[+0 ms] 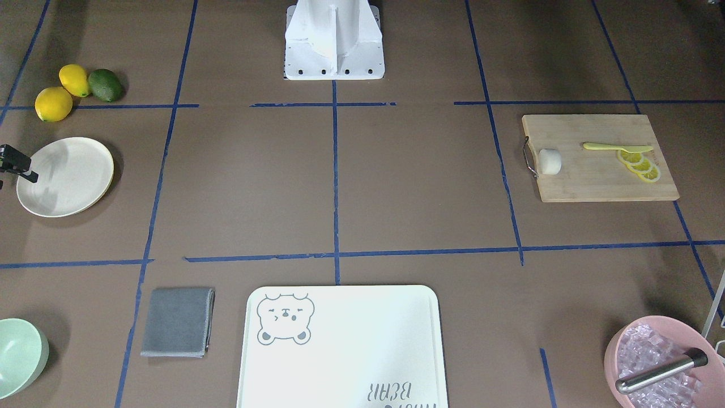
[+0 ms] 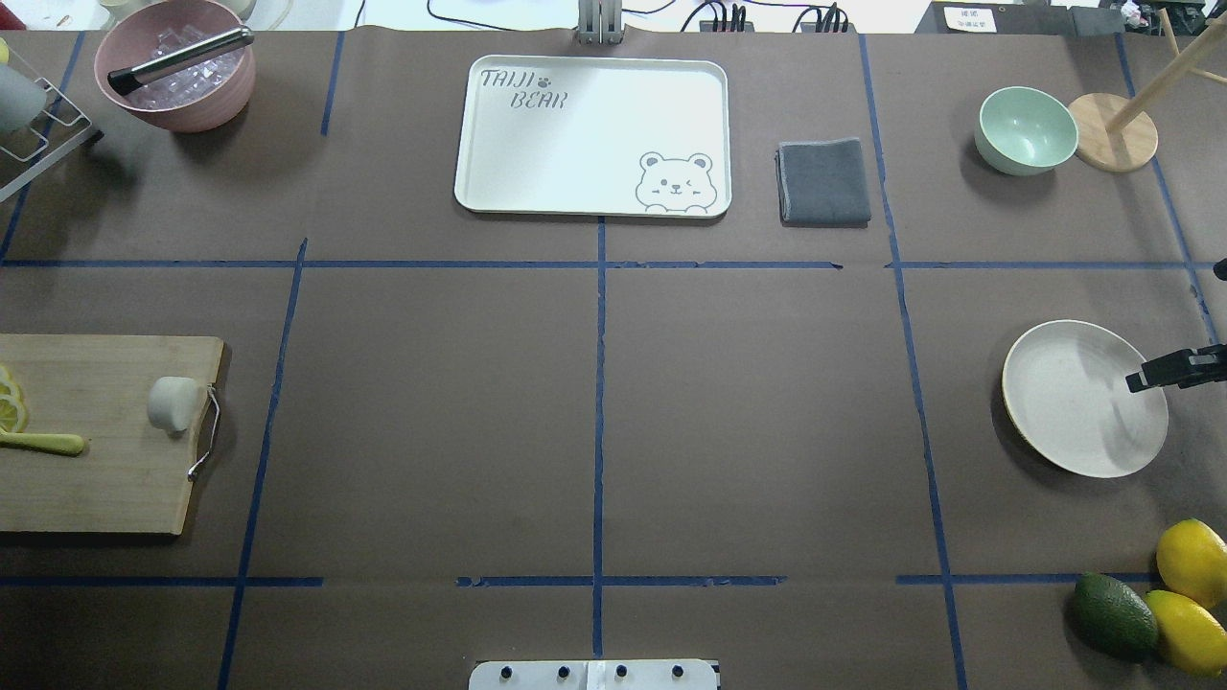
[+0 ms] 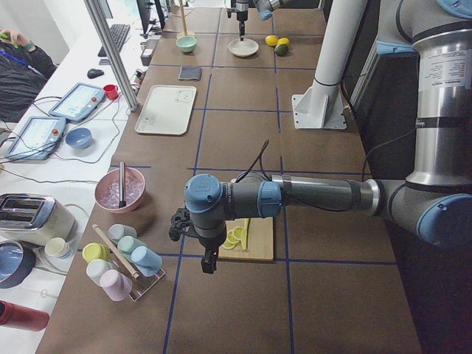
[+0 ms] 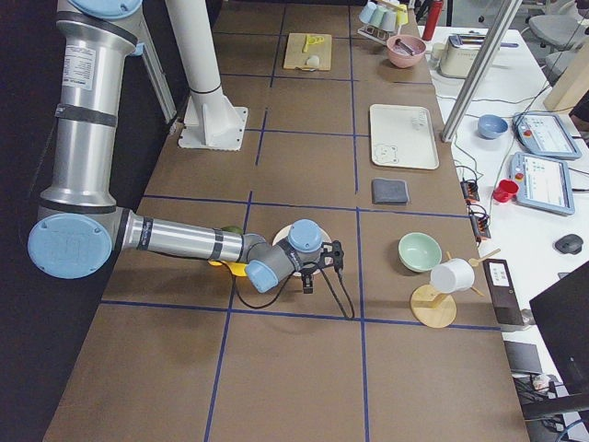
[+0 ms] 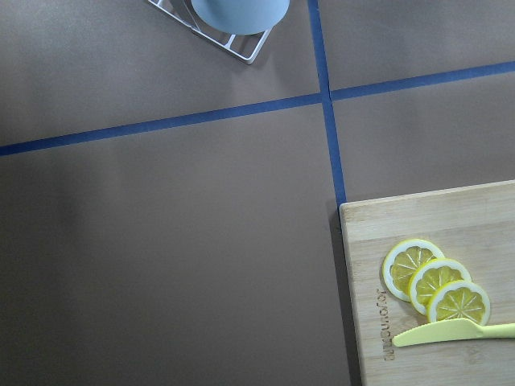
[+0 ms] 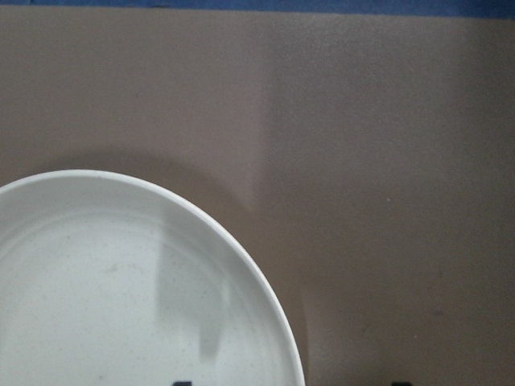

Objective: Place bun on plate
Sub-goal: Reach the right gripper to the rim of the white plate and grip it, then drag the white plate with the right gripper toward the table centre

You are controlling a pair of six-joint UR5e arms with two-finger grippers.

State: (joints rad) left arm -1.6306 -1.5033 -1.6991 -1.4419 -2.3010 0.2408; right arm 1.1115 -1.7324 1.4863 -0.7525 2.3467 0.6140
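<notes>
The bun [image 1: 549, 161], small and white, stands on the wooden cutting board [image 1: 595, 181] at the end with the metal handle; it also shows in the overhead view [image 2: 173, 403]. The cream plate [image 2: 1074, 402] lies bare on the opposite side of the table. Over the plate's outer edge hangs my right gripper [image 2: 1145, 379]; in the right wrist view its fingertips [image 6: 183, 383] stand wide apart, open, astride the plate's rim. Only the exterior left view shows my left gripper [image 3: 209, 264], beyond the board's far end, and it is open.
Lemon slices [image 1: 640, 165] and a yellow knife [image 1: 614, 147] share the board. Near the plate lie two lemons and an avocado [image 2: 1112, 613] and a mint bowl [image 2: 1026, 129]. A bear-print tray [image 2: 575, 163], grey cloth [image 2: 822, 182], pink ice bowl [image 2: 177, 72] and cup rack [image 3: 122, 258] line the far side.
</notes>
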